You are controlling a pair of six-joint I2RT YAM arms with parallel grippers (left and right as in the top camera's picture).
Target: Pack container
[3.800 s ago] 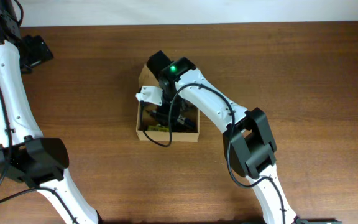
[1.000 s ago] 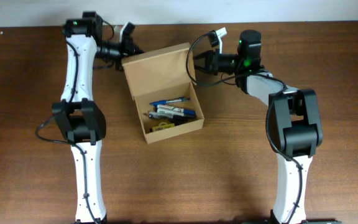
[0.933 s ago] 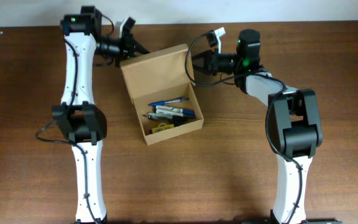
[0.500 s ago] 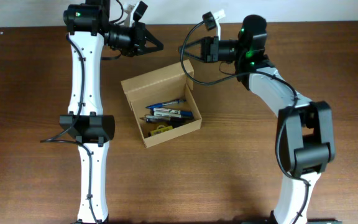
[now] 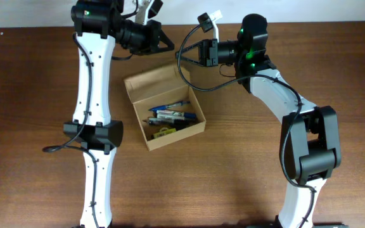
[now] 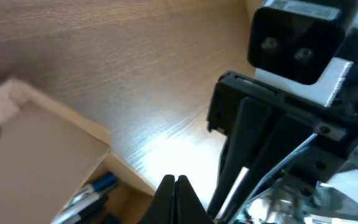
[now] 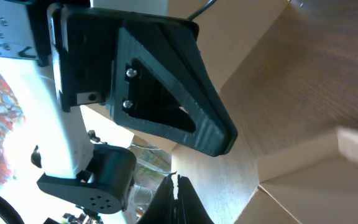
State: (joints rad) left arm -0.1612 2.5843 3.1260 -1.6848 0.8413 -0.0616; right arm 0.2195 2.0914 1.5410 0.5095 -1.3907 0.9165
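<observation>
Scene: We look down on a dark brown wooden table (image 5: 43, 95) with two white robot arms over it.
Container: A small tan cardboard box (image 5: 176, 134) sits mid-table, slightly askew and open on top.
Contents: Blue pens and markers (image 5: 170, 114) and a small yellow item (image 5: 161, 131) lie inside the box.
Lid: The hinged cardboard flap (image 5: 154, 79) rises from the box's far side, clear of the opening and not shut.
Left gripper: The left gripper (image 5: 170, 45) hangs beyond the box's far-left corner, fingers pressed together, holding nothing.
Right gripper: The right gripper (image 5: 192, 53) hangs beyond the box's far-right corner, facing the left one, fingers pinched together, empty.
Contact: Neither gripper touches the flap.
Progress: We judge the filling done. Folding the flap down flat remains.
</observation>
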